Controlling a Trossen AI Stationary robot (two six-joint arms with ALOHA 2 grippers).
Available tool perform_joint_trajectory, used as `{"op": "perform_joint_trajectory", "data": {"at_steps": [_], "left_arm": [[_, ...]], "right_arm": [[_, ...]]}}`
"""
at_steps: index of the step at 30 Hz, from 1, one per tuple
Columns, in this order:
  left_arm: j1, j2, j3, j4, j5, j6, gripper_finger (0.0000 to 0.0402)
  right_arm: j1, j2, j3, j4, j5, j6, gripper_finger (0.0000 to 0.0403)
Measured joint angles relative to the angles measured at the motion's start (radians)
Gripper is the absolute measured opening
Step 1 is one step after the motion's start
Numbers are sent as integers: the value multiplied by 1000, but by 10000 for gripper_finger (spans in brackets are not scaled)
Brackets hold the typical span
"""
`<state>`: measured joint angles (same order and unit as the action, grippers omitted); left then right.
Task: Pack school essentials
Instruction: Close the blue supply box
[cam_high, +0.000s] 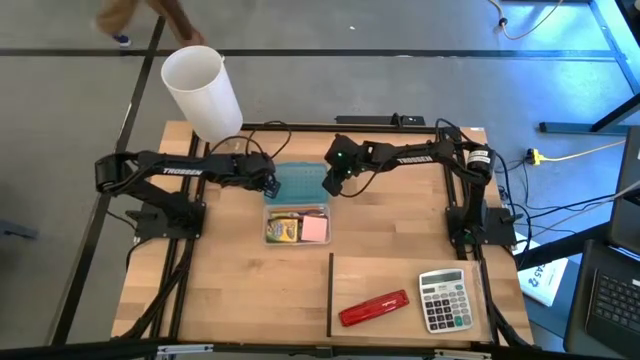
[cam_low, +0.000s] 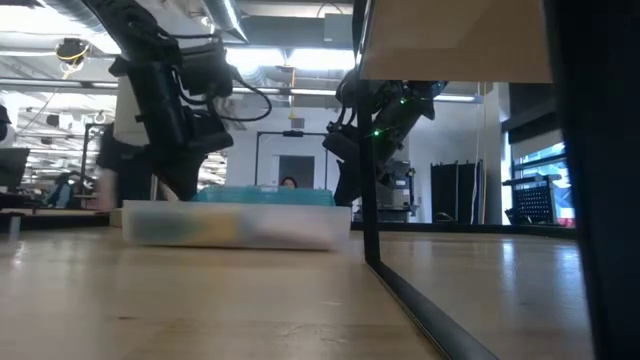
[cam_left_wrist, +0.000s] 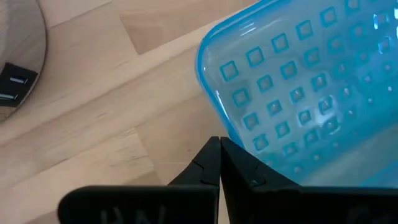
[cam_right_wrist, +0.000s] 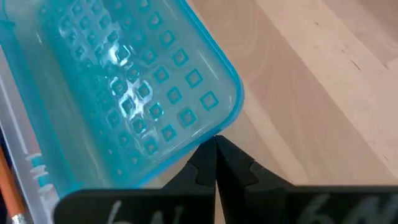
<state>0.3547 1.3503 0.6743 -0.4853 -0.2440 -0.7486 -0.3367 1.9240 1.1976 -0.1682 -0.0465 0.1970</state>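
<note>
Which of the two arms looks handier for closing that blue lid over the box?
Neither clearly: the left gripper and right gripper sit shut at opposite corners of the blue lid; probably both together.

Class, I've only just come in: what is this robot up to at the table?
It is putting the lid on a clear box that holds a crayon box and pink pad. The blue lid lies behind it. Left gripper and right gripper, both shut, sit at the lid's two ends. A stapler and calculator lie apart.

The lid (cam_high: 297, 181) lies mid-frame, just above the box (cam_high: 296, 226). The stapler (cam_high: 374, 308) and calculator (cam_high: 444, 299) sit lower right.
</note>
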Motion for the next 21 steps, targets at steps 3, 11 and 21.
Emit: {"op": "perform_joint_trajectory", "data": {"at_steps": [3,11,21], "left_arm": [[-15,-22,0,-25,3,0,0],[-59,-56,0,-48,-7,2,0],[-113,-57,1,-64,-37,31,0]], "right_arm": [[0,0,0,-1,-3,0,3],[8,-22,1,-25,-7,-49,3],[34,-64,2,-52,-3,-129,3]]}}
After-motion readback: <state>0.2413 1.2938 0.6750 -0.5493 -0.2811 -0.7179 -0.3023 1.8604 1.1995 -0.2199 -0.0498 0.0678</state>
